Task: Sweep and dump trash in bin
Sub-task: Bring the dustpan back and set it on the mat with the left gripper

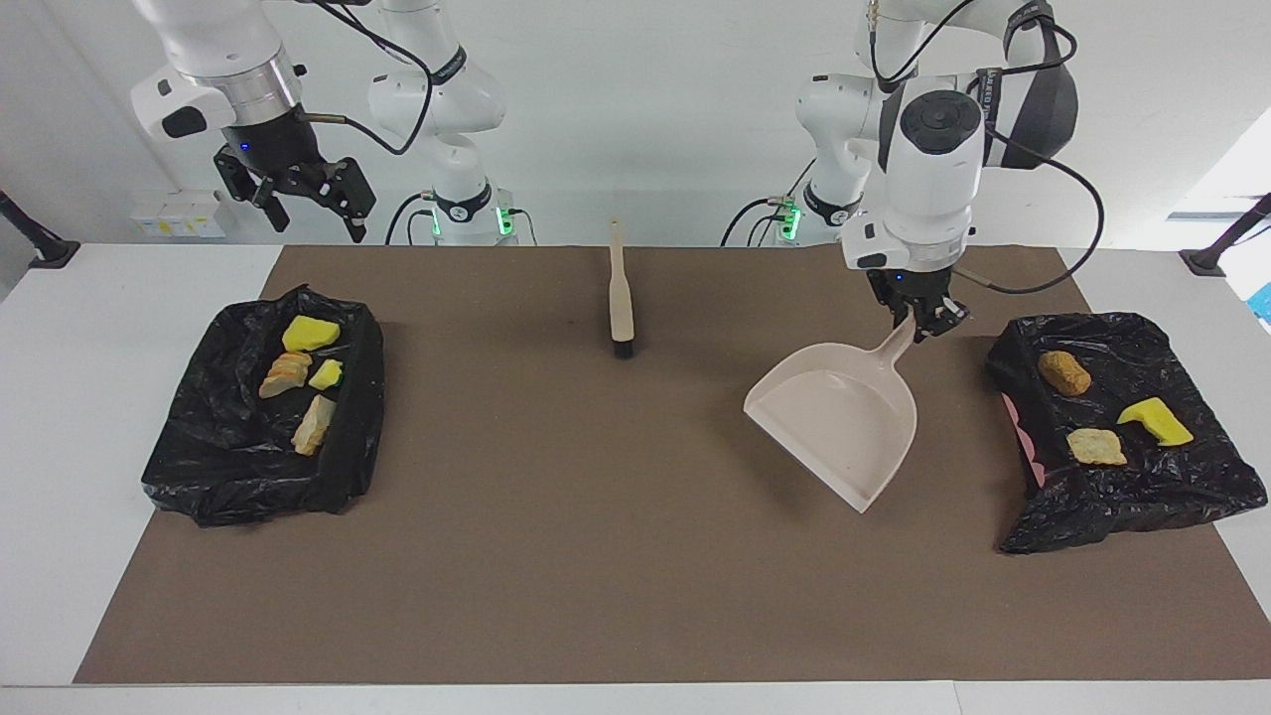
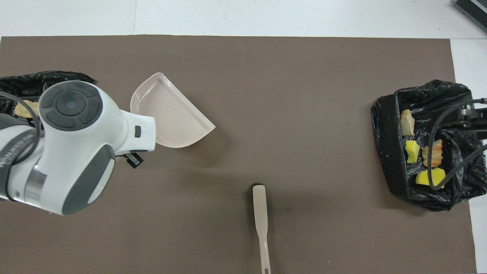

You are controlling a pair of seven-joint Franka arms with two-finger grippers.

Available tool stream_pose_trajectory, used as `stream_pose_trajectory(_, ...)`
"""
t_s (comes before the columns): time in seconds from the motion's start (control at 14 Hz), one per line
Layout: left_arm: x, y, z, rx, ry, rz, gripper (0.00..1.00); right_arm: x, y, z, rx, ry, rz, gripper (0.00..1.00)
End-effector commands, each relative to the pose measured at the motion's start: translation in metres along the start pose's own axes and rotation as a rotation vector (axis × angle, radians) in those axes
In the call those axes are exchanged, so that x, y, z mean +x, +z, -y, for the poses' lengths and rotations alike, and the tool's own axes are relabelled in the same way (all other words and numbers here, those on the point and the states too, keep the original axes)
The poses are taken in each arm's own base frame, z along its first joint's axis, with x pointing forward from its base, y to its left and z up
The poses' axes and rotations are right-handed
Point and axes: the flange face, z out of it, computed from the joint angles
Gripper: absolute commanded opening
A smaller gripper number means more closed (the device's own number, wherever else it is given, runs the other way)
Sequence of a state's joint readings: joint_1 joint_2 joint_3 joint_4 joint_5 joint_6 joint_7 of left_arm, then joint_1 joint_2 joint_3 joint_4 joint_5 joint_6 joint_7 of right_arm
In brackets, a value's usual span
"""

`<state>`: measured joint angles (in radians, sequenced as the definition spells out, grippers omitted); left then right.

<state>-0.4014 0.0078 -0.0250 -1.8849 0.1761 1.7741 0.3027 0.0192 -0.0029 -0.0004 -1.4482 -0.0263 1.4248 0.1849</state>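
Item: dustpan [image 1: 839,422], empty, handle clamped in left gripper [image 1: 923,323], over the mat between brush [image 1: 621,298] and bin [image 1: 1122,497]. Trash [image 1: 1095,446] lies in both bins (seven pieces, apparently). Right gripper [image 1: 298,194] wide, waiting. Next: set dustpan down.

Flat brown table mat [image 1: 596,516]: matt, paper-like. Crinkled black bin liners [image 1: 238,457], [image 1: 1172,487]: glossy plastic film. Beige scoop-shaped dustpan [image 1: 839,422]: smooth plastic, slight sheen. Yellow sponge chunk [image 1: 1157,422]: matt. White arm shells [image 2: 80,152]: glossy plastic.
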Motion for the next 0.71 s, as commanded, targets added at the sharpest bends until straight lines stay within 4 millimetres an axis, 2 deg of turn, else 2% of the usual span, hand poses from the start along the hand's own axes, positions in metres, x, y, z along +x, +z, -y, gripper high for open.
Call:
stream_pose_trajectory(0.0,0.025,0.011,-0.055,-0.035,-0.172,-0.021,0.0,-0.002,0.001,-0.003,0.002,-0.024,0.006,1.0)
stream_pose_trajectory(0.29,0.076,0.041,-0.135,-0.122,-0.377,-0.091,0.0,-0.001,0.001,-0.008,0.002,-0.01,0.008,1.0)
stream_pose_trajectory(0.5,0.108,0.057,-0.166,-0.19,-0.488,-0.164,0.0,-0.001,0.001,-0.008,0.002,-0.01,0.008,1.0)
stream_pose_trajectory(0.64,0.141,0.065,-0.195,-0.214,-0.568,-0.176,0.0,-0.001,0.001,-0.009,0.002,-0.009,0.008,1.0)
